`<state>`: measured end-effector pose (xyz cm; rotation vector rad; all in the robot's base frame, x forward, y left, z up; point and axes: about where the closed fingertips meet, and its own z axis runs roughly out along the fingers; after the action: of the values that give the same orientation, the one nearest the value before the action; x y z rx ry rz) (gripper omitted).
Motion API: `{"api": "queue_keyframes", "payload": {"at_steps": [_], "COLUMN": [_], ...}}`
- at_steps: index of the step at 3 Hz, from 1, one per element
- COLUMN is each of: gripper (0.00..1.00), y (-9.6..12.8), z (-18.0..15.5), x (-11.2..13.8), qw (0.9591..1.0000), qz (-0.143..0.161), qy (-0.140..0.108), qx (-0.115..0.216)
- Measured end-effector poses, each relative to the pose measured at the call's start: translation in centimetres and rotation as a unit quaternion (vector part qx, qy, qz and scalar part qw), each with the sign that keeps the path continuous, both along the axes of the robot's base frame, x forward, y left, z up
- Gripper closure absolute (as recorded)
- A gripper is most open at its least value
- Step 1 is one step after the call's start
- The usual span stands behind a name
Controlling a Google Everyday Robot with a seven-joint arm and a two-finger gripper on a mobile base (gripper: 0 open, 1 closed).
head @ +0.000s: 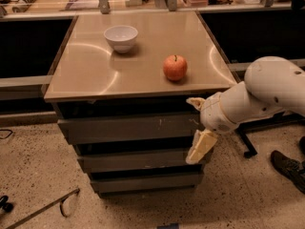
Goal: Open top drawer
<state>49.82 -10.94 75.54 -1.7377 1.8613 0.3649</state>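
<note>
The top drawer is the widest grey front of three under the tan cabinet top. It has pale scratch marks right of centre and sits pushed in. My gripper is at the drawer's right end. Its cream fingers are spread apart: one fingertip is at the drawer's upper right corner, and the other hangs below its lower edge. The white arm comes in from the right.
A white bowl and a red apple sit on the cabinet top. Two narrower grey drawers lie below the top one. A person's shoe and a black stand leg are on the floor at right. A thin metal piece lies at lower left.
</note>
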Motion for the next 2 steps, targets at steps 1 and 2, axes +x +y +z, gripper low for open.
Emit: {"api": "queue_keyframes", "payload": {"at_steps": [1,2], "gripper": [0.00,0.00], "y": [0.7,1.2], "z": [-2.1,-4.2], "x": [1.0,2.4], "qw": [0.9998,0.9994], "qz": [0.013,0.018], "qy": [-0.015,-0.029], "qx": [-0.002,-0.002]}}
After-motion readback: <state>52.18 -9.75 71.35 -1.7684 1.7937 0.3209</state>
